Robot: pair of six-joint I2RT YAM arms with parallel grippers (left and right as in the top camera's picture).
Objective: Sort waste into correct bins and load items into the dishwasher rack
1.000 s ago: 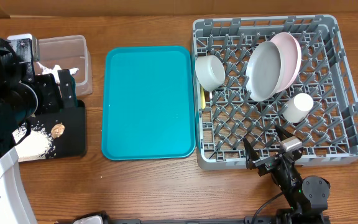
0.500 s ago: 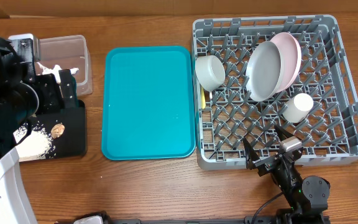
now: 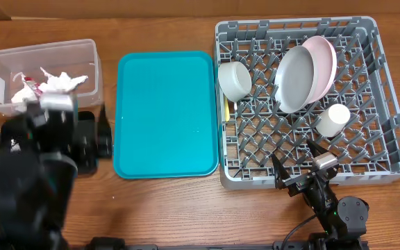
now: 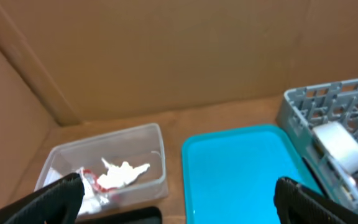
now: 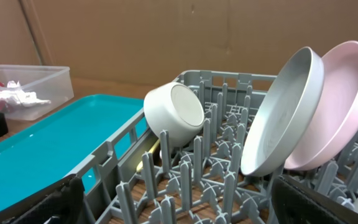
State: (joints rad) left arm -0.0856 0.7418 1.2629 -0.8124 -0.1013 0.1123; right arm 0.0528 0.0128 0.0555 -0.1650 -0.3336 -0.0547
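The left end effector point(image 3: 92, 132) hangs high over the left side of the counter point(image 3: 151, 208). Its arm is smeared by blur in the overhead view and covers most of the black tray point(image 3: 87, 161). Its fingers point(image 4: 48, 199) are spread as wide as they go and have nothing between them. Just beyond it stands the clear tub point(image 3: 40, 73), which holds the crumpled white napkin point(image 3: 61, 80) with the red wrapper point(image 3: 30, 87) beside it. The teal tray point(image 3: 165, 114) lies between the tub and the dishwasher rack point(image 3: 387, 90), its right edge close against the rack's left wall. Inside the rack, the white bowl point(image 3: 235, 80) rests tipped on its side near the left wall. A sliver of the yellow spoon point(image 5: 148, 158) shows low among the pegs beneath it. The grey-blue plate point(image 3: 297, 78) stands on edge, leaning between pegs, and the pink plate point(image 3: 323, 62) leans just behind it, touching or nearly so. The white cup point(image 3: 333, 119) lies tilted to the right of the plates, nearer the rack's front. The right end effector point(image 3: 294, 156) sits at the rack's near wall, pointing in over the pegs. Its fingers point(image 5: 42, 205) are fully parted and grip nothing.
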